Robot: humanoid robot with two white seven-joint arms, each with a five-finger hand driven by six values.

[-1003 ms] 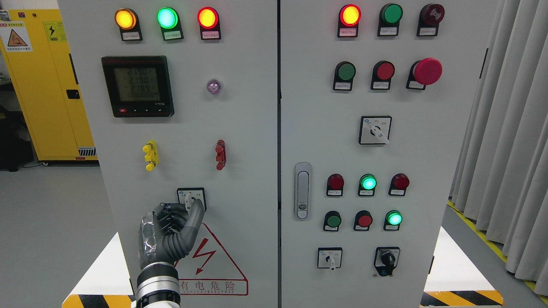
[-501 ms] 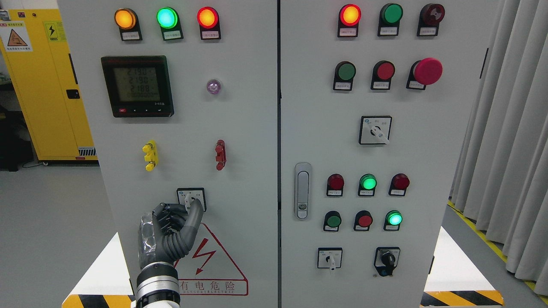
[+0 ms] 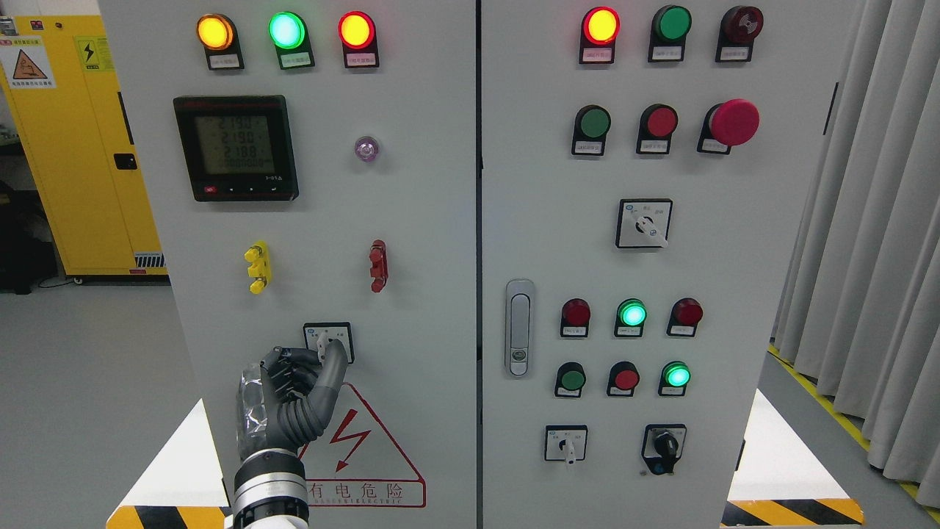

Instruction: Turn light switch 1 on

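Your left hand [image 3: 290,393] is pinched on the rotary switch [image 3: 328,342] knob just above its knuckles, w/ knob roughly upright.

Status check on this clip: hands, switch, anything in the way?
Left robot hand pinching the rotary switch knob on the left door. Right hand out of view. Nothing blocking.

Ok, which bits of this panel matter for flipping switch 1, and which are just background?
In play:
- left hand, fingers pinched on the knob
- rotary switch on the left door

Not in play:
- power meter
- lit indicator lamps on top
- red mushroom button
- door latch
- yellow cabinet
- grey curtain
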